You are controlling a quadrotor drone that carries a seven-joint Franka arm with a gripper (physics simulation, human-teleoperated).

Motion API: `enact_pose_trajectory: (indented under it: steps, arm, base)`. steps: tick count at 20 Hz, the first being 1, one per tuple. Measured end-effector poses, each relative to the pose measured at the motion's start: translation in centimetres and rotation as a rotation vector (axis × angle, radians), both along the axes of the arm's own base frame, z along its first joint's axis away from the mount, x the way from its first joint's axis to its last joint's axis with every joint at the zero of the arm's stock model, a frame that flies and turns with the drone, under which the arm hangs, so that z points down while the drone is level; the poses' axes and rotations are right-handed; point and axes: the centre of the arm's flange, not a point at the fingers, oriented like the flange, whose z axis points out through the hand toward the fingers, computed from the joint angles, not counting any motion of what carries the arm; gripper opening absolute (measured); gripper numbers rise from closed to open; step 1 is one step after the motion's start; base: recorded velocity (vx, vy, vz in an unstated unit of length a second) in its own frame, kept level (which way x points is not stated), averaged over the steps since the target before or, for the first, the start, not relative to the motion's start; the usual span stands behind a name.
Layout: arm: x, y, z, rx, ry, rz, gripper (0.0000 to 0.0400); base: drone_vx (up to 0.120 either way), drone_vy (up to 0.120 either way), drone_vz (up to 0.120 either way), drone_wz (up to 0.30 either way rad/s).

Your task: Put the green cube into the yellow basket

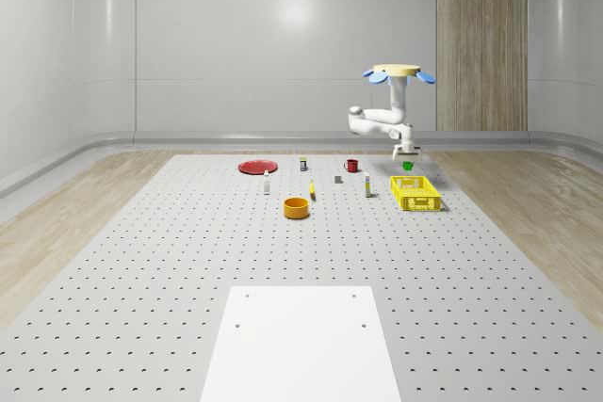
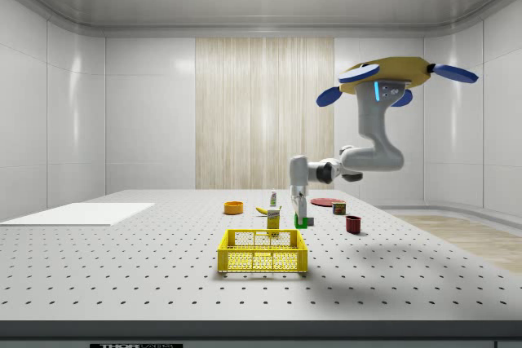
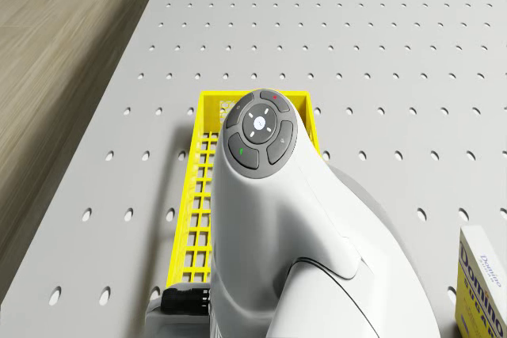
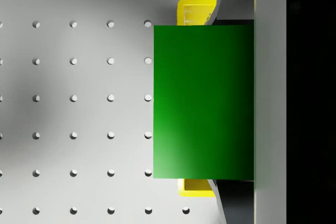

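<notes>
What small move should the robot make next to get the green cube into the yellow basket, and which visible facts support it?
Probably carry the cube a little further over the basket before releasing. The gripper holds the green cube off the table, and the side view puts it above the far rim of the yellow basket, not its middle. The drone hovers above.

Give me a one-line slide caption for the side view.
Hovering drone holds the green cube in its gripper above the table, beyond the yellow basket.

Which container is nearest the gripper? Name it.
The yellow basket: the drone hovers beside it, its gripper holding the green cube above its edge; red mug and orange bowl stand farther off.
</notes>
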Motion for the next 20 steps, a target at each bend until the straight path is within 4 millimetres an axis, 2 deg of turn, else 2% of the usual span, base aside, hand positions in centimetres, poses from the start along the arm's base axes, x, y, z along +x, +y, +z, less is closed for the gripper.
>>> enact_pose_trajectory:
  steps: [8,20]
  arm:
    - [0.00,0.00,0.00,0.000,0.000,0.000,0.0251]
    - [0.00,0.00,0.00,0.000,0.000,0.000,0.0251]
  base:
    - [0.120,0.000,0.000,0.000]
    - [0.120,0.000,-0.120,0.000]
